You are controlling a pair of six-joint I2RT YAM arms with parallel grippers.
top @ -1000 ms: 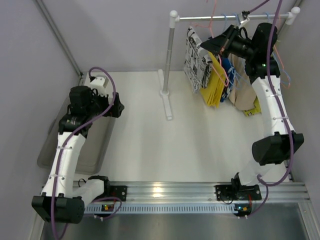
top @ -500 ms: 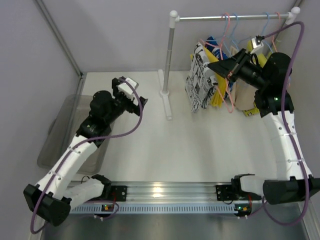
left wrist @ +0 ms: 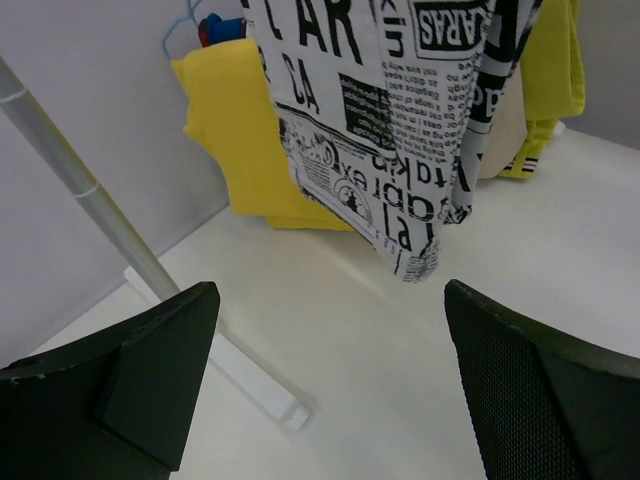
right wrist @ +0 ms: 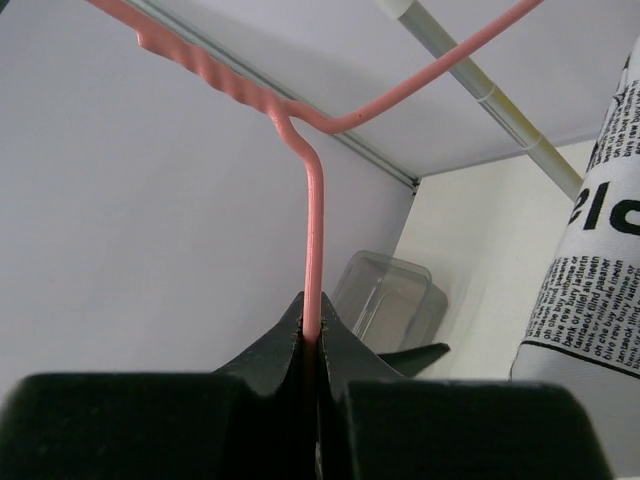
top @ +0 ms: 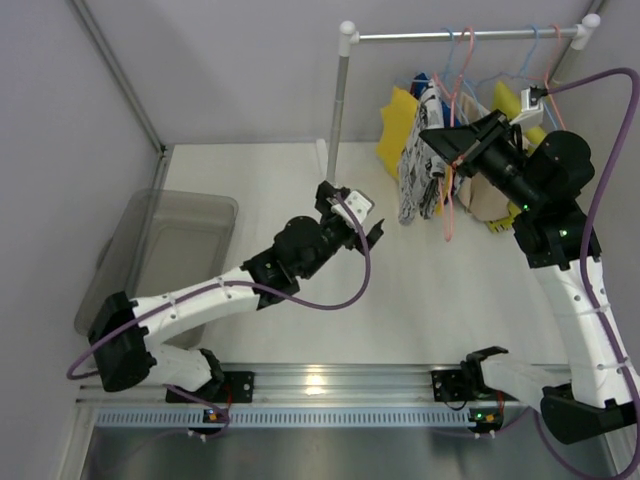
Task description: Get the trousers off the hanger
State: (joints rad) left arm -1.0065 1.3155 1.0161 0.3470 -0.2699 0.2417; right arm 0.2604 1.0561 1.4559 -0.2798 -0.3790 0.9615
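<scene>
Your right gripper (right wrist: 312, 338) is pinched tight on the thin wire of the pink hanger (right wrist: 314, 200), jaws closed with the wire between them; that grip is there to steady the hanger so the cloth can be pulled off without the whole thing swinging; from overhead the same gripper (top: 440, 140) sits just beside the black-and-white print trousers (top: 418, 180), below the rail (top: 420, 36); whether this hanger's hook is on the rail you cannot tell from these views. Your left gripper (top: 356, 214) is spread wide and holds nothing; its wrist view shows both fingers far apart with the print trousers (left wrist: 400, 130) hanging straight ahead, which reads as an approach lined up to take the lower edge. The yellow trousers (left wrist: 235, 140) hang just behind and to the left of the print pair, near the post (left wrist: 80, 190); a scrap of the blue trousers (left wrist: 215, 27) shows above them; the beige cloth (left wrist: 505, 140) hangs off to the right and is not your concern. All three pairs look to be on their hangers, so the job is at its start; the next move likely calls for bringing the open left fingers around the print hem, closing, then drawing down and away while the right holds firm; watch that you catch only the print cloth, since the yellow lies close behind it.
</scene>
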